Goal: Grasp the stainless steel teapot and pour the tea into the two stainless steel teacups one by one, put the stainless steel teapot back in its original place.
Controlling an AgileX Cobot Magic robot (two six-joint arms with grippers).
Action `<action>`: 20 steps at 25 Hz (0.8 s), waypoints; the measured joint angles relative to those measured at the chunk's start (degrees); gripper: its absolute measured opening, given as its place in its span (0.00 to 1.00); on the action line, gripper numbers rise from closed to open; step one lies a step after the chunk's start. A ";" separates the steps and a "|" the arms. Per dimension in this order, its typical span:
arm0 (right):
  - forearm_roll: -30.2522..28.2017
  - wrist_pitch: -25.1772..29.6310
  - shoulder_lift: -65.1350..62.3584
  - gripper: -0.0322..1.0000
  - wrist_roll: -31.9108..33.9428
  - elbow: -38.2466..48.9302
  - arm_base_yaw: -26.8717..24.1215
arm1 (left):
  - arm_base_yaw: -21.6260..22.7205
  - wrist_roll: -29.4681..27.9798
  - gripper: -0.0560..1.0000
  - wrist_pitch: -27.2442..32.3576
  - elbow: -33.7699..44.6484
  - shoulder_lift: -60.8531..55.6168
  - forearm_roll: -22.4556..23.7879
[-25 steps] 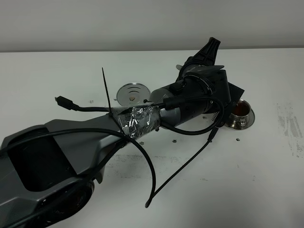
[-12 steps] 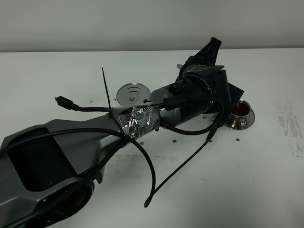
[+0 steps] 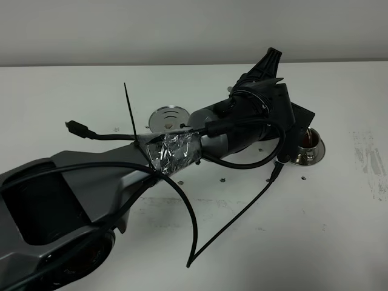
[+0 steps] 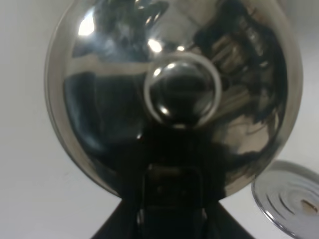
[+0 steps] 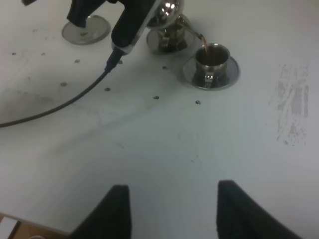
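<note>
The left fingers [image 4: 172,199] are clamped tight on the handle side of the stainless steel teapot [image 4: 99,99]; the pot hangs above the tabletop [image 3: 315,230], its knobbed lid filling the left wrist view. In the right wrist view the pot is tipped, and a thin brown line runs from its spout into the teacup [image 5: 212,56], which holds dark tea and stands on its saucer [image 5: 227,74]; the other teacup [image 5: 168,44] stands just beside it, under the pot and partly hidden. In the high view the filled teacup lies at about 3 o'clock from the ringed steel coaster [image 3: 170,116]; there the left arm hides the pot, and a black cable [image 3: 242,209] trails off the wrist. The right fingers [image 5: 119,211] are spread wide above the tabletop with nothing between them.
</note>
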 joint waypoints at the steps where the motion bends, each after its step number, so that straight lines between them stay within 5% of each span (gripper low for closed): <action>1: 0.00 0.00 0.00 0.41 0.00 0.00 0.00 | 0.11 -0.05 0.28 -0.03 0.00 -0.36 -0.44; 12: 0.00 0.00 0.00 0.41 0.00 0.00 0.00 | 4.60 -0.16 0.28 -0.53 0.00 -0.97 -9.99; 20: 0.00 -0.05 0.00 0.41 0.66 0.00 0.00 | 7.08 -1.70 0.28 -0.70 0.00 -4.22 -23.28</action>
